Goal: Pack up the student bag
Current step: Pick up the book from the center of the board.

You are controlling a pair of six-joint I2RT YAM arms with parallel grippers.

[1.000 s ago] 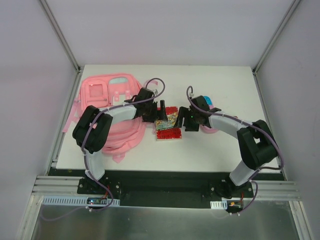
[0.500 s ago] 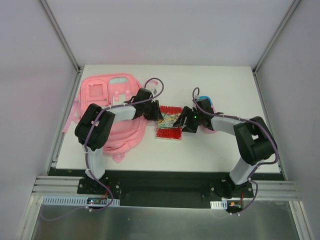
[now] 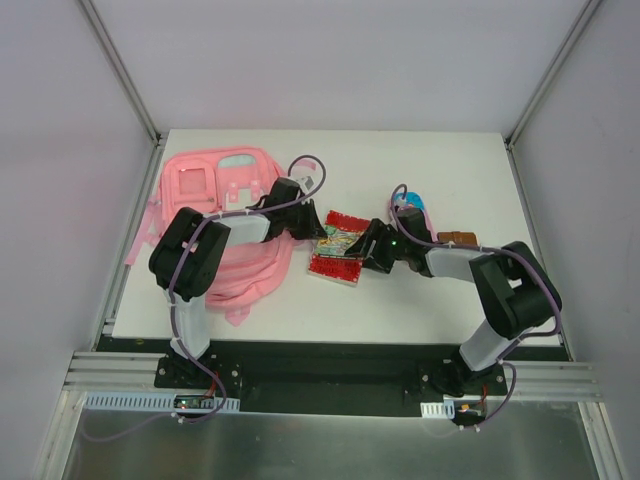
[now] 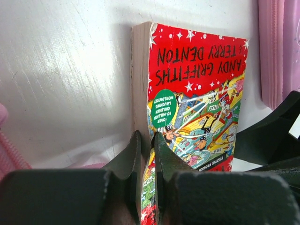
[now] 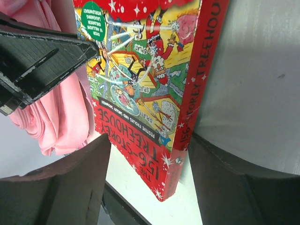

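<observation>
The student bag (image 3: 215, 205), a big pink backpack, lies flat at the table's left; its fabric shows in the right wrist view (image 5: 56, 117) and at an edge of the left wrist view (image 4: 277, 51). A red paperback book (image 3: 338, 252) lies just right of it. My left gripper (image 3: 311, 229) is shut on the book's cover edge (image 4: 197, 89), its fingers (image 4: 129, 157) pinching the thin cover. My right gripper (image 3: 366, 247) stands open on the opposite side. Its fingers (image 5: 225, 183) straddle the book's spine corner (image 5: 150, 84), with a gap on the cover side.
A blue object (image 3: 415, 204) and a small brown one (image 3: 458, 238) lie behind the right arm. White tabletop (image 3: 420, 300) spreads in front of the book. The left gripper's black finger (image 5: 42, 61) reaches over the book in the right wrist view.
My left gripper has closed onto the book's cover edge. The right gripper has moved down and right beside the book, which has turned slightly.
</observation>
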